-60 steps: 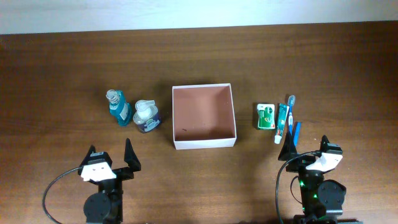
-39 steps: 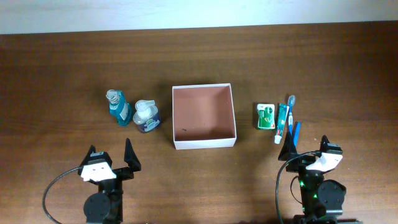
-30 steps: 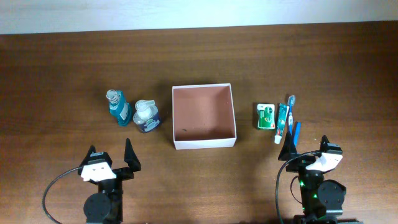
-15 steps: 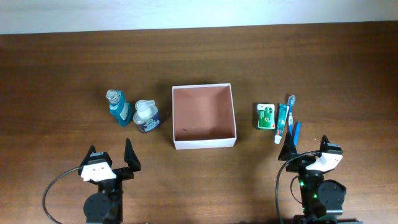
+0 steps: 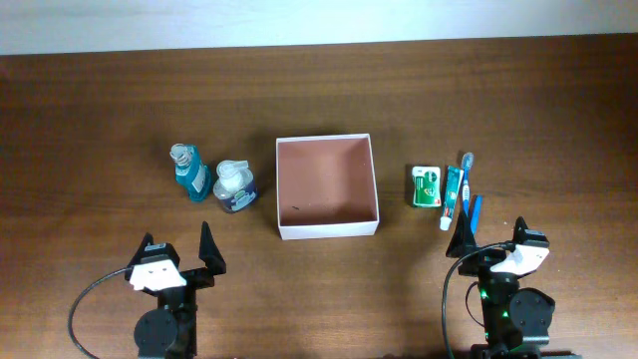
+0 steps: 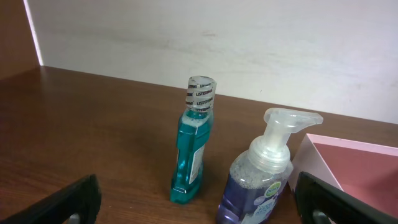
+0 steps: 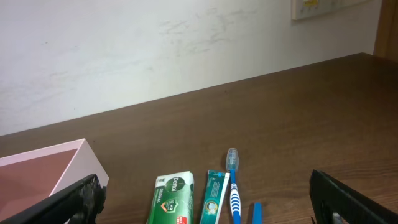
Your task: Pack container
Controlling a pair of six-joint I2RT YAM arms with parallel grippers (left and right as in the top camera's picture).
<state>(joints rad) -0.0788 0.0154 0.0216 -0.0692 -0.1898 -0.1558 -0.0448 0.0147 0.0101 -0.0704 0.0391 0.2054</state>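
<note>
The container (image 5: 327,228), a shallow square box with white walls and a reddish-brown inside, sits mid-table with nothing in it. Left of it stand a teal mouthwash bottle (image 5: 187,172) (image 6: 192,152) and a purple soap pump bottle (image 5: 235,187) (image 6: 264,174). To its right lie a green soap pack (image 5: 426,186) (image 7: 169,199), a toothpaste tube (image 5: 454,192) (image 7: 216,196), a blue toothbrush (image 5: 464,170) (image 7: 234,190) and a small blue piece (image 5: 476,209). My left gripper (image 5: 180,247) (image 6: 199,208) is open near the front edge, short of the bottles. My right gripper (image 5: 490,235) (image 7: 211,208) is open, just short of the toothbrush group.
A white wall (image 7: 155,43) runs along the table's far edge (image 5: 319,45). Bare brown wood lies between the grippers and around the box. A black cable (image 5: 85,304) loops beside the left arm's base.
</note>
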